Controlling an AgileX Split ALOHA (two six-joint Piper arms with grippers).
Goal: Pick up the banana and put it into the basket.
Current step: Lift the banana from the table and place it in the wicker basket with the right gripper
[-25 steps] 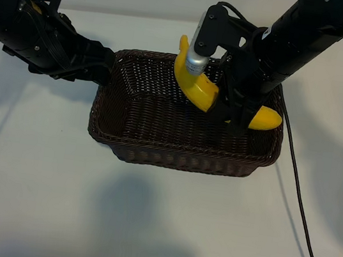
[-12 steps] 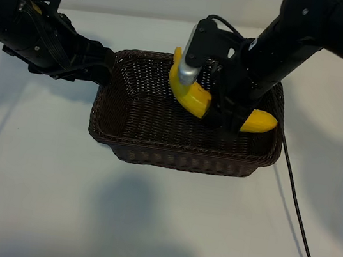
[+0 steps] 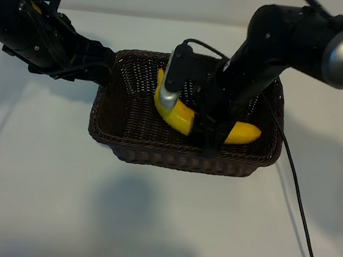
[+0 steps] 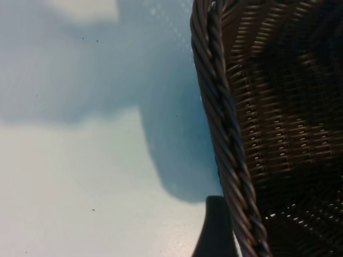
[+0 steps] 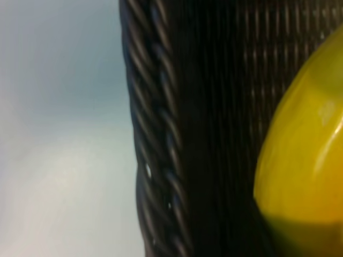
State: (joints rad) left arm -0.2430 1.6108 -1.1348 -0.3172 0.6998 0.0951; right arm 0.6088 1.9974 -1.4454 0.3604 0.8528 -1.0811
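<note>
Exterior view: the banana's (image 3: 177, 115) middle is hidden behind the right gripper (image 3: 211, 141), between whose jaws it passes, so only its two ends show. Right wrist view: the banana is blurred and cut off by the edge. Left wrist view: the basket (image 4: 225, 134) is cropped to one rim.

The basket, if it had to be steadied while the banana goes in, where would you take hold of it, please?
Probably the braided rim of the basket at its short end beside the left end effector, coming from outside over the table. The rim forms a thick, firm edge above sloping woven walls, and that end lies clear of the banana held by the right end effector.
</note>
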